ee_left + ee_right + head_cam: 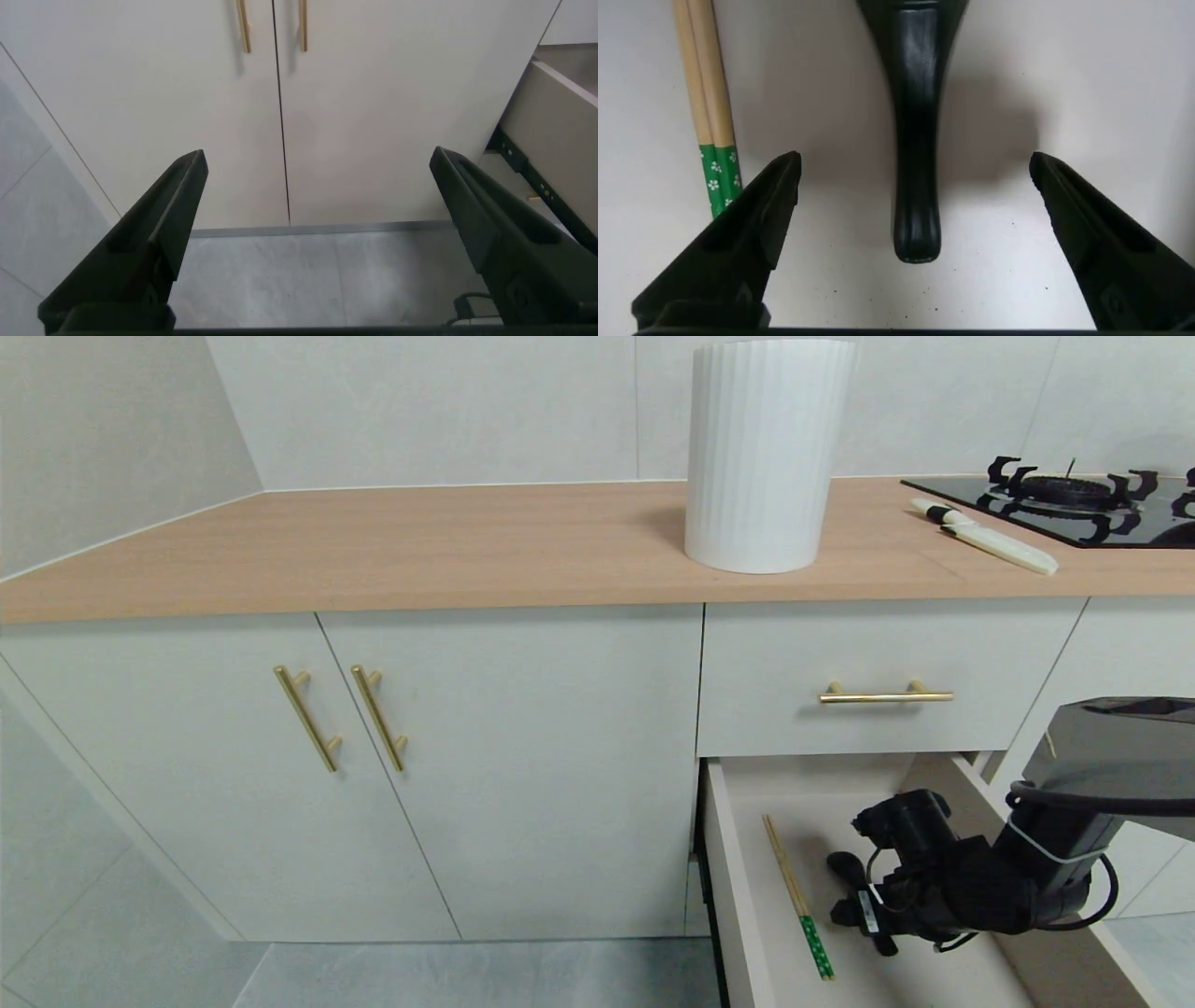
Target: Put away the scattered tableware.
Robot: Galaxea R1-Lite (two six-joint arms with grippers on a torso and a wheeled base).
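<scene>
Jaws of the right gripper (913, 173) spread wide and empty inside the open drawer (733, 877). A glossy black spoon (915, 75) lies flat between them, its tapered handle pointing back toward the wrist. Green-tipped wooden chopsticks (703, 84) lie parallel, just outside one jaw. The left gripper (318, 168), likewise spread, is well apart.

A home-style kitchen. A pale open drawer (738, 859) around the right gripper (848, 893) holds wooden chopsticks with green ends (798, 896) just beside it. Above the gripper runs a wood-look table (420, 546) over pale cabinet doors with brass bar handles (513, 756), carrying a black gas hob (1064, 495) and a cream-coloured knife (994, 539), with grey wall tiles (448, 401) behind.
</scene>
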